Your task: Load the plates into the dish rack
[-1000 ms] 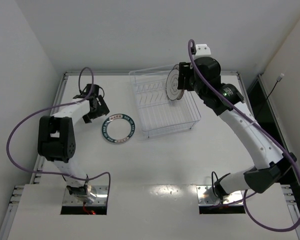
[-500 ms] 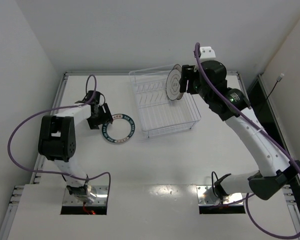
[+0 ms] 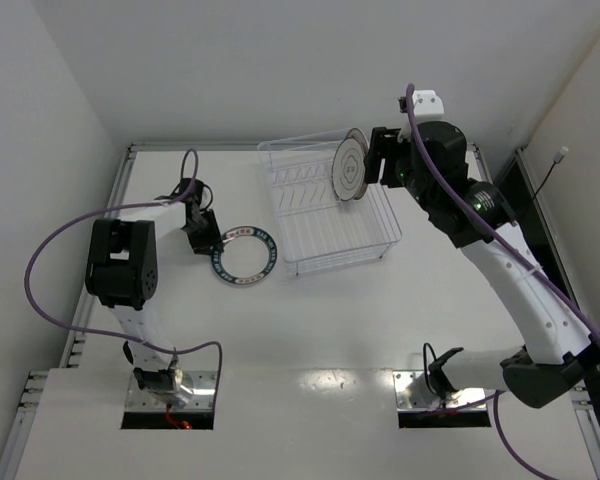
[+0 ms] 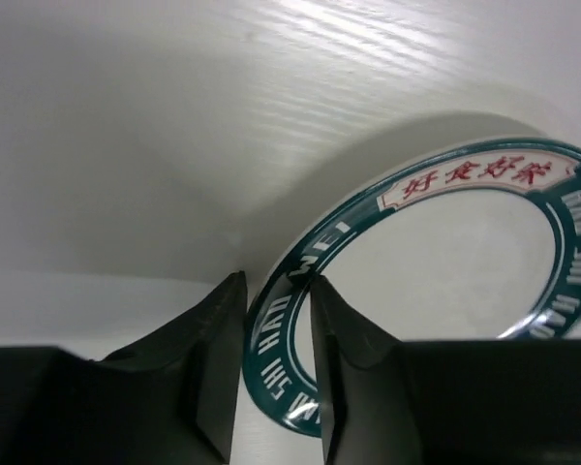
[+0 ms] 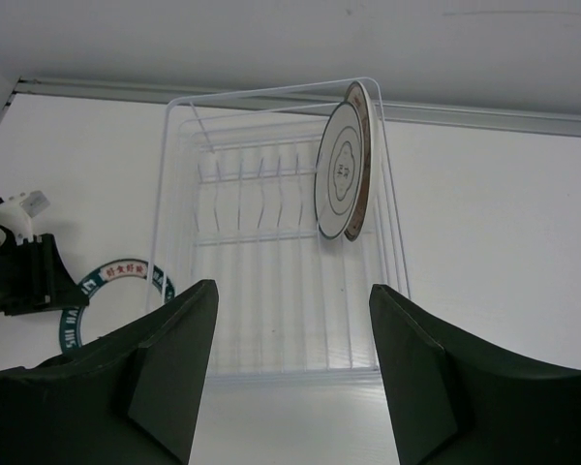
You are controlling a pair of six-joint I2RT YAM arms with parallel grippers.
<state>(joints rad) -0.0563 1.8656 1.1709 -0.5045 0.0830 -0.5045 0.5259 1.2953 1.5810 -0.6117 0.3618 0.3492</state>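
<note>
The white plate with the dark teal lettered rim (image 3: 242,256) (image 4: 465,262) lies on the table left of the dish rack (image 3: 330,262) (image 5: 281,373). My left gripper (image 3: 208,245) (image 4: 276,286) is down at its left edge. Its jaws are closed on the teal rim, one finger on each face. Two plates stand upright in the rack's far right corner: a greyish one with a central motif (image 3: 348,170) (image 5: 339,170) and one close behind it, showing only a brownish edge (image 5: 360,155). My right gripper (image 3: 377,160) (image 5: 292,291) hangs open and empty over the rack.
White walls close in the table on the left, back and right. A raised strip runs along the table's far edge (image 5: 484,114). The left arm's purple cable (image 3: 50,260) loops out over the table's left side.
My left gripper dropped to the teal-rimmed plate's left edge and closed on its rim, nudging the plate slightly right. The right arm moved only slightly near the upright plates in the rack.
</note>
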